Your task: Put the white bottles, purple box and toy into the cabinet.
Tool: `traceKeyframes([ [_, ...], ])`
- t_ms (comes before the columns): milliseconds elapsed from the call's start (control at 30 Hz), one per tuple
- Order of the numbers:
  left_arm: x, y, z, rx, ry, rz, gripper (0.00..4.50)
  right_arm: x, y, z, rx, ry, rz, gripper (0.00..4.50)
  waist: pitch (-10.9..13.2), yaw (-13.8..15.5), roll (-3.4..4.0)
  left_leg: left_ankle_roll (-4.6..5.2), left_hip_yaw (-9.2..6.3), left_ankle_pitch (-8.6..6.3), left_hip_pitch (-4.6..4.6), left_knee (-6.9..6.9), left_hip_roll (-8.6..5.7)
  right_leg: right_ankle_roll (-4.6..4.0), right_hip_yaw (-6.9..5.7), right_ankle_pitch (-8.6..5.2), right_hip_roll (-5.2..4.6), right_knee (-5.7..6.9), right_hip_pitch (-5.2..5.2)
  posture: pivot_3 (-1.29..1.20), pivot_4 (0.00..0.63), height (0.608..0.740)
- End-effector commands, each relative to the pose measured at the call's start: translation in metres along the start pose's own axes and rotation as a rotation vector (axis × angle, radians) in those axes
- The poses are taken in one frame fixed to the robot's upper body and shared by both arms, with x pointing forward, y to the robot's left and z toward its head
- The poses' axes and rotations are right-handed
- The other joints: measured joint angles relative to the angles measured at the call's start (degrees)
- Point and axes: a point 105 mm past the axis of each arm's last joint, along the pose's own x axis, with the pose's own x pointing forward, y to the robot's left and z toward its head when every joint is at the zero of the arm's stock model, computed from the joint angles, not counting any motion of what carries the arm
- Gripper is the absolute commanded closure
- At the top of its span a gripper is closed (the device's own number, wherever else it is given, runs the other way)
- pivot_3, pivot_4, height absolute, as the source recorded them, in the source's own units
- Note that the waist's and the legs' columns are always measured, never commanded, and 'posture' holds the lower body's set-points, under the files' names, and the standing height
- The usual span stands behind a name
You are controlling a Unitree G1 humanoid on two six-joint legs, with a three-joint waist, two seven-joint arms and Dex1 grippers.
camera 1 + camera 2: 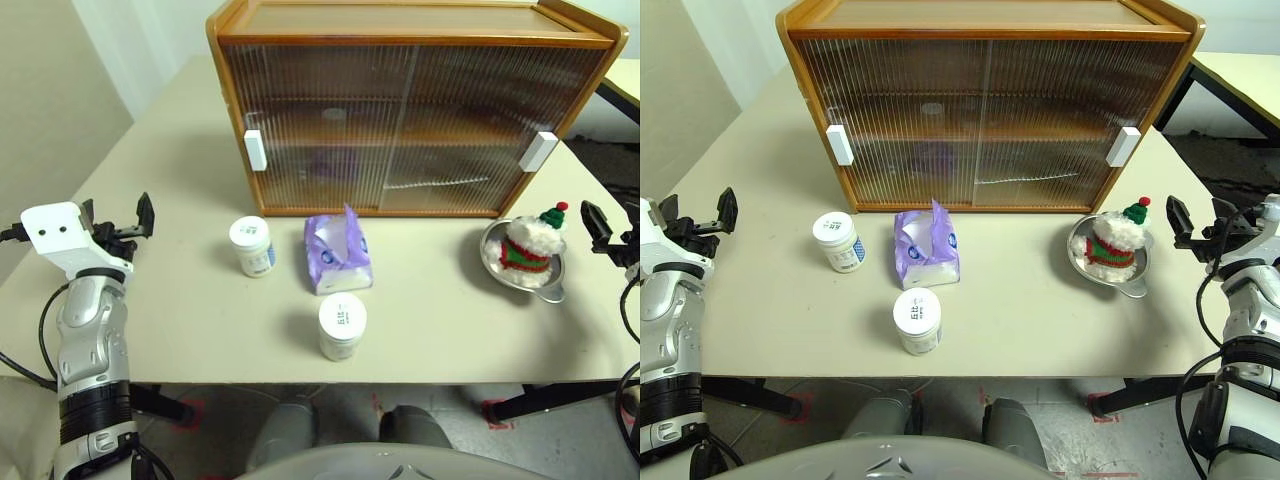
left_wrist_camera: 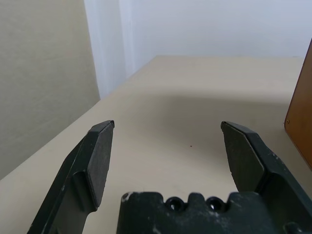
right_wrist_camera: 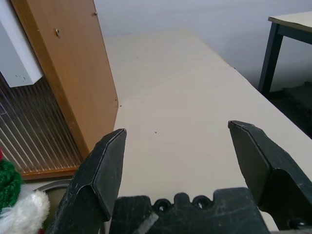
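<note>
Lilac soft purple box (image 1: 338, 256) shows white tissue poking from its top.

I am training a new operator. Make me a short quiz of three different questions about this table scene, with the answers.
1. True or false: the sliding doors of the cabinet are closed.
2. The toy sits in: A) a steel bowl, B) the cabinet, C) the purple box.
3. Fill in: the number of white bottles on the table is ___.

Key
1. True; both doors are shut.
2. A.
3. Two: one white bottle to the left of the purple box, the other in front of it. The left gripper and the right gripper are open and empty.
</note>
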Motion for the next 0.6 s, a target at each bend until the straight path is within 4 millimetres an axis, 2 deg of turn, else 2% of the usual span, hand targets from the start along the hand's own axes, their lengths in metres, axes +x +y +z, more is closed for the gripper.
traceKeyframes([
  [33,0.002,0.004,0.0,0.006,0.0,0.007,0.04,0.009,0.003,0.023,-0.017,-0.067,0.021,0.0,0.0,-0.01,0.0,0.0,0.0,0.0,0.0,0.0,0.0,0.0,0.0,0.0,0.0,0.0,0.0,0.08,0.0,0.74],
  [133,0.008,0.007,0.001,0.013,-0.002,0.003,0.04,0.021,0.011,0.078,-0.026,-0.228,0.083,0.0,0.04,-0.48,0.13,0.0,0.16,0.0,-0.1,0.0,0.0,0.0,0.15,0.08,0.01,0.08,-0.23,0.06,0.0,0.74],
  [267,0.018,0.006,0.005,0.015,-0.016,-0.009,0.04,0.023,0.03,0.106,-0.012,-0.295,0.188,0.0,-0.01,-0.52,0.02,0.03,0.19,0.02,-0.13,0.01,0.04,-0.02,0.13,0.08,0.17,0.15,-0.32,0.04,0.0,0.74],
  [300,0.019,0.005,0.006,0.021,-0.017,-0.024,0.04,0.022,0.039,0.116,0.01,-0.314,0.247,0.0,-0.09,-0.51,-0.1,0.03,0.19,0.02,-0.14,0.01,0.1,-0.03,0.12,0.08,0.17,0.14,-0.32,0.04,0.0,0.74],
  [367,0.025,-0.002,0.012,0.026,-0.02,-0.086,0.04,0.016,0.072,0.138,0.033,-0.332,0.441,0.0,-0.09,-0.65,-0.12,0.03,0.18,0.02,-0.14,0.01,0.13,-0.05,0.11,0.09,0.14,0.13,-0.31,0.03,0.0,0.74],
  [433,0.028,-0.004,0.016,0.036,-0.022,-0.125,0.04,0.009,0.097,0.145,0.045,-0.311,0.576,0.0,-0.09,-0.67,-0.12,0.03,0.19,0.02,-0.29,0.01,0.13,-0.07,0.11,0.11,0.06,0.14,-0.48,0.03,0.0,0.74],
  [500,0.031,-0.002,0.019,0.033,-0.025,-0.129,0.04,0.004,0.113,0.147,0.058,-0.282,0.655,0.0,-0.1,-0.67,-0.12,0.02,0.18,0.01,-0.43,0.01,0.15,-0.11,0.11,0.18,0.02,0.15,-0.65,0.03,0.0,0.74],
  [600,0.035,0.001,0.03,0.024,-0.032,-0.162,0.04,-0.012,0.152,0.149,0.069,-0.202,0.854,0.0,-0.1,-0.61,-0.12,-0.03,0.18,-0.02,-0.5,0.01,0.15,-0.13,0.1,0.19,-0.01,0.16,-0.74,0.04,0.0,0.74],
])
